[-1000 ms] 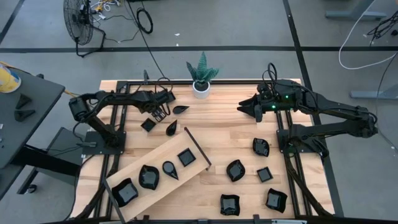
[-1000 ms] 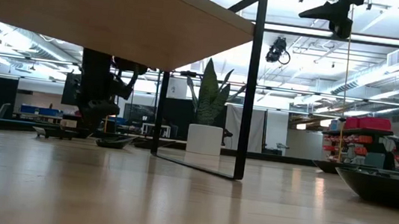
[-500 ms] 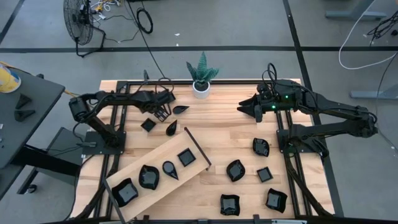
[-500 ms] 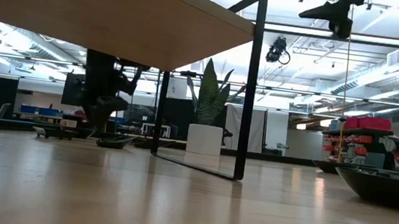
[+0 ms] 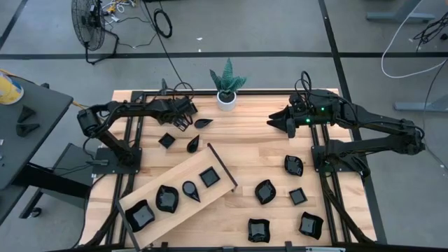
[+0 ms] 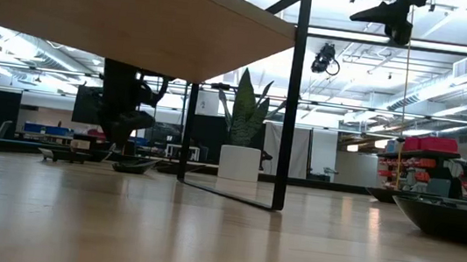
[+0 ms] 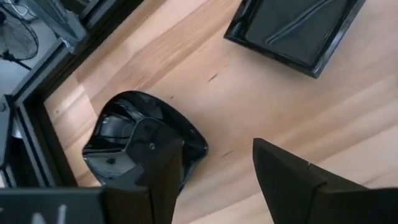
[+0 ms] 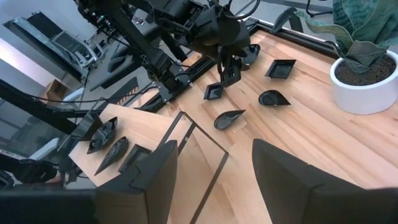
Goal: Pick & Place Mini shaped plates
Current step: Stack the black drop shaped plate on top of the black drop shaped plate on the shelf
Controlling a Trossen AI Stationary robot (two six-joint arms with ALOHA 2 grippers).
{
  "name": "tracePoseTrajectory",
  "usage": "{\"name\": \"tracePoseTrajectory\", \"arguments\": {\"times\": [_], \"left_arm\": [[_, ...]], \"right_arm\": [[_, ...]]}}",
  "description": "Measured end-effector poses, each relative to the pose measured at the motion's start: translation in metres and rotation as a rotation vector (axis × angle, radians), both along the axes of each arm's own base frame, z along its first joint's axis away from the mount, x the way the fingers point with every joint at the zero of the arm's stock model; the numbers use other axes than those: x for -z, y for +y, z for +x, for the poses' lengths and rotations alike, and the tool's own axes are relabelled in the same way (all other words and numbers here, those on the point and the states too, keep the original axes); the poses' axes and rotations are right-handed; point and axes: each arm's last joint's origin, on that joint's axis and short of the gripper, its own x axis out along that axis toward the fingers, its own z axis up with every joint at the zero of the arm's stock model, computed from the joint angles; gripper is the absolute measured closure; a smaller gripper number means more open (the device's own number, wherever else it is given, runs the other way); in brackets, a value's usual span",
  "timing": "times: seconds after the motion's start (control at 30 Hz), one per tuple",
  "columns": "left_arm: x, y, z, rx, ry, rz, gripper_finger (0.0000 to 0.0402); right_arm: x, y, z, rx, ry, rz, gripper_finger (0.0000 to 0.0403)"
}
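Note:
Glossy black mini shaped plates lie on the wooden table. My left gripper (image 5: pixel 180 122) hovers open at the far left, pointing steeply down. Its fingers (image 7: pixel 214 149) stand above bare wood beside a rounded plate (image 7: pixel 140 140), with a square plate (image 7: pixel 295 28) farther off. Close by lie a teardrop plate (image 5: pixel 204 122), a square plate (image 5: pixel 166 140) and a leaf plate (image 5: pixel 193 143). Several plates rest on the slanted light board (image 5: pixel 178 175). My right gripper (image 5: pixel 274 122) waits open, held high at the far right, nothing between its fingers (image 8: pixel 214 146).
A white pot with a green plant (image 5: pixel 226 100) stands at the far edge between the arms. Several loose plates lie at the near right, such as one at the right (image 5: pixel 293 165) and one by the near edge (image 5: pixel 258 230). A black frame (image 6: pixel 292 102) rises from the board's edge.
My left gripper has rolled at the wrist and drawn slightly toward the far edge, staying open above the table. The plates near it have not moved.

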Motion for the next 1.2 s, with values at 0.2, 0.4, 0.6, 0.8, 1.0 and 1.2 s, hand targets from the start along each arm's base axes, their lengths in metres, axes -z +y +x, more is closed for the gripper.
{"name": "tracePoseTrajectory", "arguments": {"times": [0.2, 0.4, 0.6, 0.8, 1.0, 1.2], "left_arm": [[0.000, -0.003, 0.004, -0.047, -0.090, -0.045, 0.0200], [-0.017, -0.011, 0.023, 0.003, -0.146, -0.047, 0.0200], [-0.053, -0.013, 0.046, 0.143, -0.155, -0.005, 0.0200], [-0.082, -0.008, 0.063, 0.283, -0.241, 0.021, 0.0200], [-0.080, -0.008, 0.069, 0.362, -0.224, 0.019, 0.0200], [-0.047, -0.011, 0.086, 0.402, -0.166, -0.063, 0.0200]], "right_arm": [[0.000, 0.000, 0.000, 0.000, -0.001, 0.000, 0.0193], [0.000, 0.000, 0.000, 0.000, -0.001, 0.000, 0.0193], [0.000, 0.000, 0.000, 0.000, -0.001, -0.001, 0.0193], [0.000, 0.000, 0.000, -0.009, 0.001, -0.023, 0.0193], [0.000, 0.000, 0.000, -0.018, 0.003, -0.045, 0.0193], [0.000, 0.000, 0.000, -0.024, 0.005, -0.063, 0.0193]]}}
